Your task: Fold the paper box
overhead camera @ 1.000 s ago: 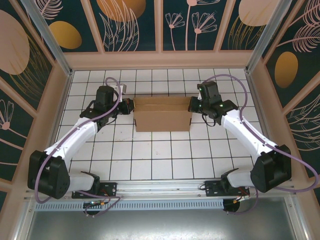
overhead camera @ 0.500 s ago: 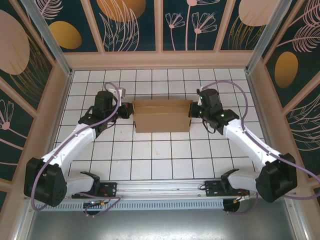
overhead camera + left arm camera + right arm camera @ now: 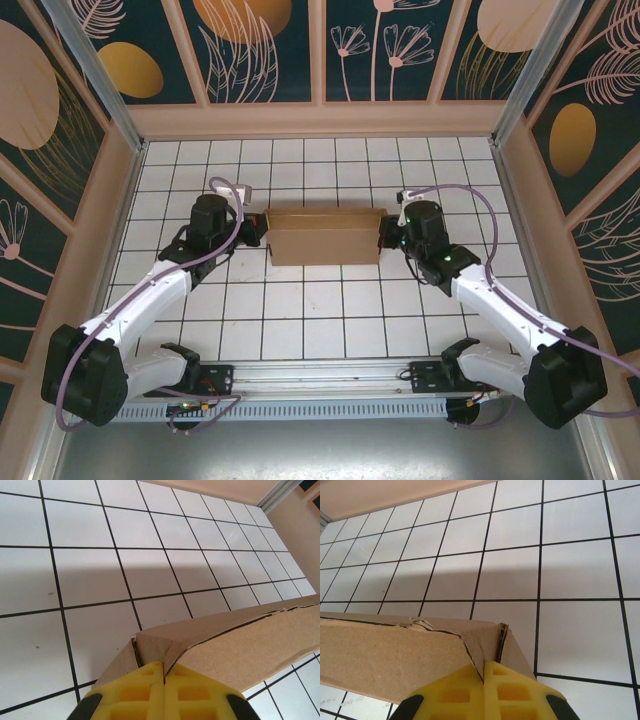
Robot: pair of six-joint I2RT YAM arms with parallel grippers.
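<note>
On the white tiled table (image 3: 300, 310), ringed by leaf-patterned walls (image 3: 260, 50), the left fingers (image 3: 135, 695) are closed, pinching the left end corner of the paper box (image 3: 326, 236) mid-table. It looks mostly formed, with the end flaps probably still to tuck. The right fingers (image 3: 515, 695) pinch its right corner likewise.

Both arms are reaching forward with elbows bent outward, wrists angling inward: the left gripper (image 3: 257, 227) is touching the left end of the paper box (image 3: 325, 238) with yellow fingers (image 3: 142, 692) closed together, the right gripper (image 3: 386, 232) touching its right end, fingers (image 3: 512, 692) closed too.
</note>
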